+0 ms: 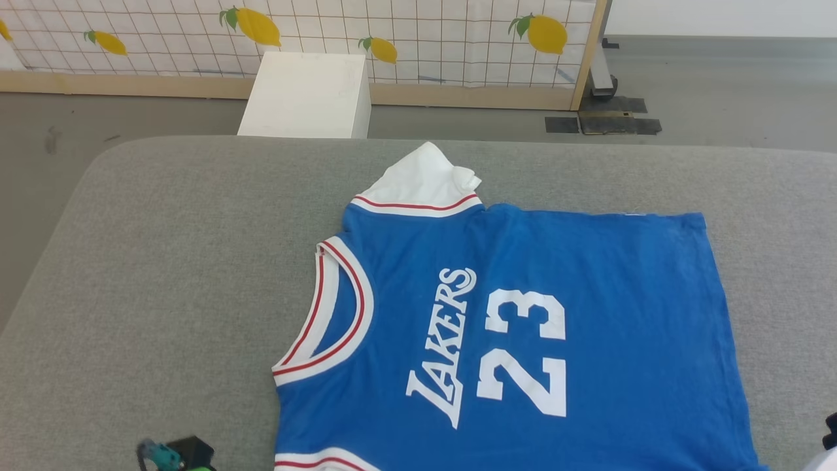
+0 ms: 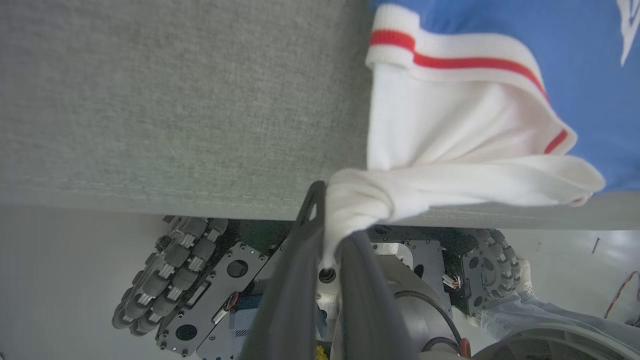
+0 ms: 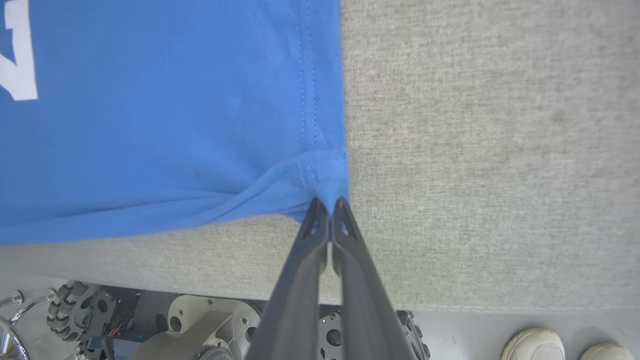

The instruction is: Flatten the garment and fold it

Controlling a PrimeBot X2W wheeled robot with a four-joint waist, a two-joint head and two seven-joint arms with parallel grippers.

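Garment (image 1: 588,294) location?
— Blue jersey, print up, spread on grey tabletop (image 1: 163,261), near side at the front rim.
Claws?
— Left claw (image 2: 332,215) clenched on the white near sleeve (image 2: 450,140) (bunched, right at the rim); right claw (image 3: 327,202) pinching the hem corner (image 3: 325,170).
Step?
— Folding, I'd say. Carry both corners away from the rim evenly, low to the cloth, then lay the near side over the middle. Far sleeve (image 1: 425,176) looks rumpled and needs smoothing too. Don't drag it off the rim.
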